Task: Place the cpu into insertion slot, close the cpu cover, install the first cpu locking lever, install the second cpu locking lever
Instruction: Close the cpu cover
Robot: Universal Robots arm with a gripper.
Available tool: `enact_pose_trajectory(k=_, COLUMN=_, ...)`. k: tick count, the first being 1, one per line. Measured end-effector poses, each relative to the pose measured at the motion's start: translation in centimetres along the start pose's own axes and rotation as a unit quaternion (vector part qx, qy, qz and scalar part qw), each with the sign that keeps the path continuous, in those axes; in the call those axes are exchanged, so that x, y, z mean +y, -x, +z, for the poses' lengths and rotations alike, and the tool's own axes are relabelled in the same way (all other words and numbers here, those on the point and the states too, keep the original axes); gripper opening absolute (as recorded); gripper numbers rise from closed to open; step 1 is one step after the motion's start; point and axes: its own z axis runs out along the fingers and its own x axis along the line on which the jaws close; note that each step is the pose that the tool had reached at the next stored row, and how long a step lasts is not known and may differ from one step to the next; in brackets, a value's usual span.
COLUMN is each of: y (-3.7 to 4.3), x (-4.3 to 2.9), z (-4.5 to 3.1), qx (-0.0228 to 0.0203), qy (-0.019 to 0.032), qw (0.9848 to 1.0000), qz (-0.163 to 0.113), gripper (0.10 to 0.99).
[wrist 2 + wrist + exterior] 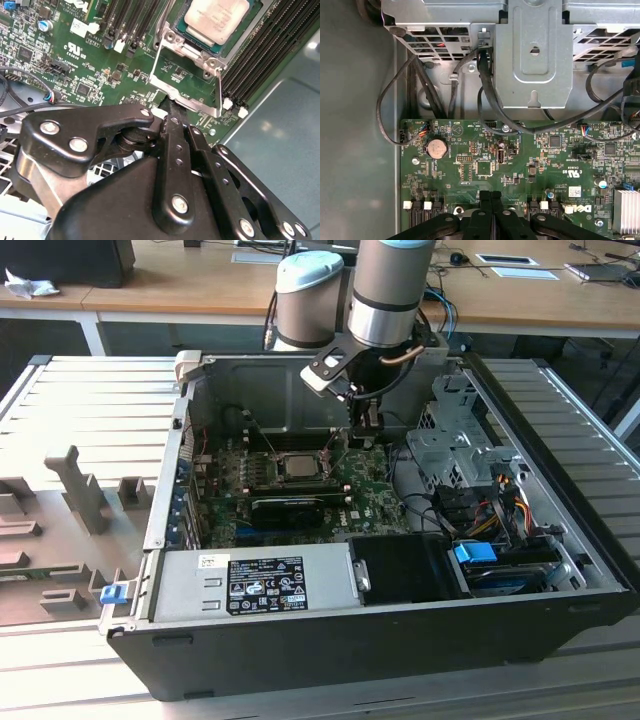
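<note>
Gripper point(490, 196): fingers pressed together, only a thin seam between them in the first wrist view. The tip sits low over the green board point(470, 170), just beside the near edge of the cover point(192, 104); contact likely, cannot confirm.

Cover is swung open, tilted up off the socket point(171, 36), board visible through its window.

Chip point(216, 19) already lies flat in the socket, silver top up, uncovered.

Black memory slots point(130, 20) flank the socket.

Exterior view: arm reaches down into the open computer case point(300, 640), gripper just to the exterior view's right of the chip.
</note>
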Motion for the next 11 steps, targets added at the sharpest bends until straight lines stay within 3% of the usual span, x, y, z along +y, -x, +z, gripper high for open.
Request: enact_pose_trajectory(k=11, y=0.0, x=-0.39, z=0.01, qx=0.0, qy=0.0, qw=1.0, qz=0.0, gripper=0.106)
